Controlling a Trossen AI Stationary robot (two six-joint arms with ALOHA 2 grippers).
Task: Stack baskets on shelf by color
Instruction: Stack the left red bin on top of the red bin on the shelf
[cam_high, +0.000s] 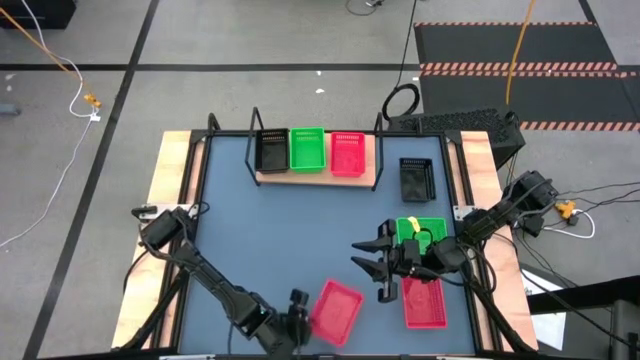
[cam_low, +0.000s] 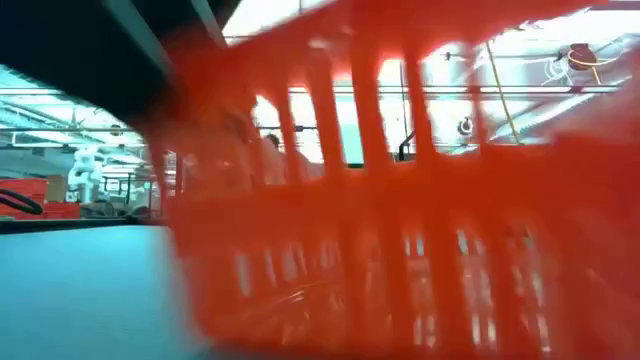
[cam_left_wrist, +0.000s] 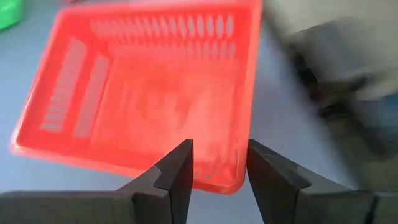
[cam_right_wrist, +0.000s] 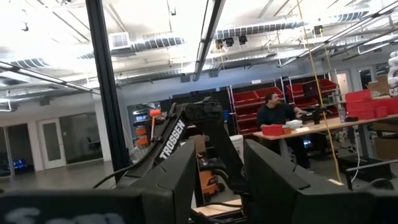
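Observation:
On the shelf (cam_high: 367, 178) at the table's far side stand a black basket (cam_high: 271, 151), a green basket (cam_high: 307, 149) and a red basket (cam_high: 347, 154), side by side. Near the front edge my left gripper (cam_high: 298, 308) is shut on another red basket (cam_high: 337, 311), which fills the low view (cam_low: 400, 200). My right gripper (cam_high: 372, 256) hangs open above the table's right half and points up into the room (cam_right_wrist: 221, 149), with nothing between its fingers. Loose on the table lie a black basket (cam_high: 416, 179), a green basket (cam_high: 424, 229) and a red basket (cam_high: 425, 303). My left gripper holds the red basket by a short end wall, close to its near corner (cam_left_wrist: 241, 168). One finger (cam_left_wrist: 180, 171) is inside the basket and the other (cam_left_wrist: 267, 177) outside. The fingers slant down from the table's near left. The basket is tilted; whether it touches the table I cannot tell.
The right arm reaches over the loose green basket and the loose red one. Wooden rails (cam_high: 172, 170) run along the table's left and right sides. Open blue tabletop (cam_high: 290, 230) lies between the shelf and the held basket.

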